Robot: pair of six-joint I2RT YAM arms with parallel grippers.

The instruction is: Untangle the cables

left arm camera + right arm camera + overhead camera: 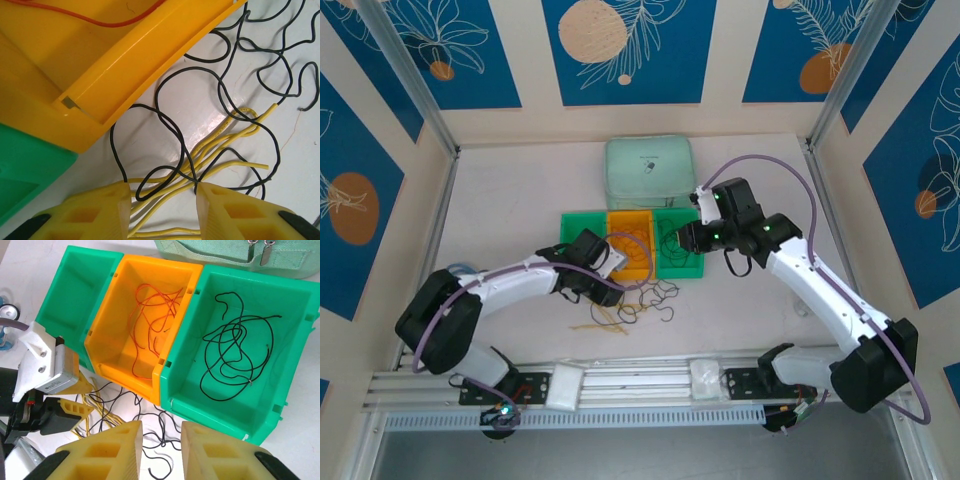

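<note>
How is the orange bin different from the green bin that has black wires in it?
The orange bin holds orange-red wires, while the right green bin holds black wires. The orange bin sits in the middle of the row, and the right green bin sits at the row's end. Both are open plastic bins of the same shape, standing side by side.
</note>
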